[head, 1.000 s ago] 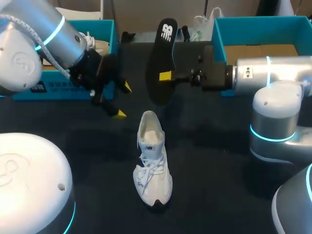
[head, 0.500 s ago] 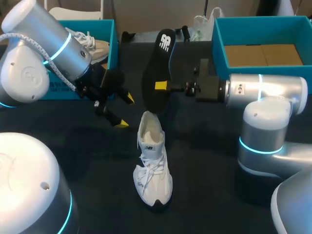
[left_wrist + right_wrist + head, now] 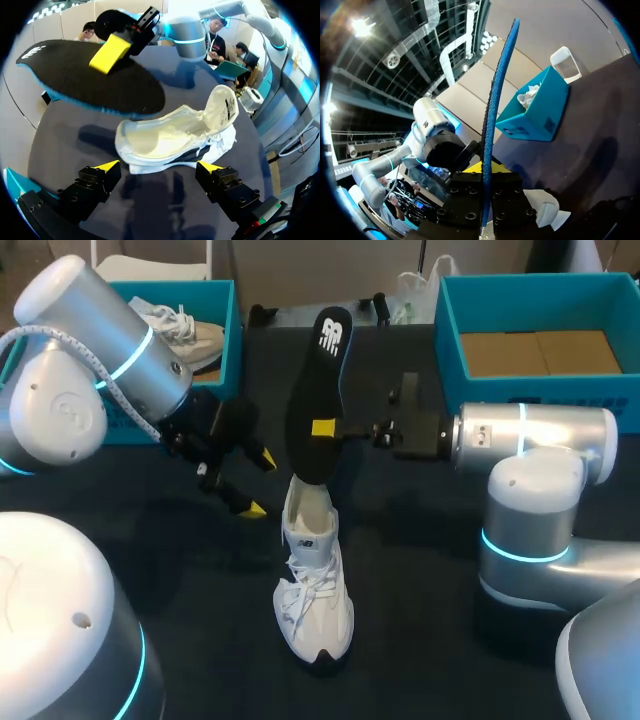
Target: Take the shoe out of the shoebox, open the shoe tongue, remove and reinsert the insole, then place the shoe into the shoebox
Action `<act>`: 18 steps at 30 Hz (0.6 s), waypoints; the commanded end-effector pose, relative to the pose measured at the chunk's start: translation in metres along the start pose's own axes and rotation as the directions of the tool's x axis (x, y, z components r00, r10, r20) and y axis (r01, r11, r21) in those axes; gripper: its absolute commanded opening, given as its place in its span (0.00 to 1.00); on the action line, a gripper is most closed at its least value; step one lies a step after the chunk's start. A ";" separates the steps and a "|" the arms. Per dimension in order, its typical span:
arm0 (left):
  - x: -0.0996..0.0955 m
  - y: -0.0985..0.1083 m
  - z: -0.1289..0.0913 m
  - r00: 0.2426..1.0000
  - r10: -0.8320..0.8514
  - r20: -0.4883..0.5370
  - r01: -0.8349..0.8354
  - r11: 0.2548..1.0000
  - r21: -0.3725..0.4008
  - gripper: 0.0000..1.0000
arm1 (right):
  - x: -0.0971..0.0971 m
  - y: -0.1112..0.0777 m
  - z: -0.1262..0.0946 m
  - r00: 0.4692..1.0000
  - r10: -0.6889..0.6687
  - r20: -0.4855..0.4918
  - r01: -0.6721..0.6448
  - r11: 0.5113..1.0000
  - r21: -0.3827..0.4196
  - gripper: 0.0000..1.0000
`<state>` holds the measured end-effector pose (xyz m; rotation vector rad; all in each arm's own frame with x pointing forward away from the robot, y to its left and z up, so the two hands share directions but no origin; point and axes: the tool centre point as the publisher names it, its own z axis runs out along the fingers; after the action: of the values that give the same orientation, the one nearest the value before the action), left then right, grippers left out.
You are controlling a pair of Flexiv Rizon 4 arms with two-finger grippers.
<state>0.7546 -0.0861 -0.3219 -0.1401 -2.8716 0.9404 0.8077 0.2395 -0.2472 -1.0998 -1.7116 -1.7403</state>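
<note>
The dark worktop (image 3: 420, 640) fills most of the head view. At centre frame the white shoe (image 3: 312, 580) stands on its sole, heel opening toward the top. Just above it the right hand (image 3: 323, 428) grips the black insole (image 3: 318, 370) edgewise, the insole's lower end just over the heel opening. The left hand (image 3: 258, 483), at middle left, is spread wide and holds nothing. A teal shoebox (image 3: 520, 290) sits at upper right. A second teal box (image 3: 228, 320) at upper left holds another shoe (image 3: 190, 337).

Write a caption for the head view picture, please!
Right gripper holds the black insole over the white shoe; left gripper open beside it.
</note>
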 end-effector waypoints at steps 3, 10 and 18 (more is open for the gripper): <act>-0.001 0.012 0.003 1.000 0.009 -0.003 -0.009 0.999 0.045 1.00 | -0.003 -0.004 0.008 1.000 0.003 -0.009 -0.003 1.000 -0.012 0.00; 0.000 0.012 0.010 1.000 0.016 -0.008 -0.016 0.999 0.049 1.00 | -0.003 -0.004 0.008 1.000 0.003 -0.009 -0.003 1.000 -0.012 0.00; 0.006 0.010 0.026 0.999 0.021 -0.041 -0.020 0.999 0.032 1.00 | -0.009 -0.016 0.014 0.996 -0.059 -0.074 0.062 0.997 0.042 0.00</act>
<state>0.7447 -0.0879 -0.3441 -0.1670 -2.8345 0.9873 0.7998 0.2499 -0.2596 -1.0073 -1.7331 -1.7758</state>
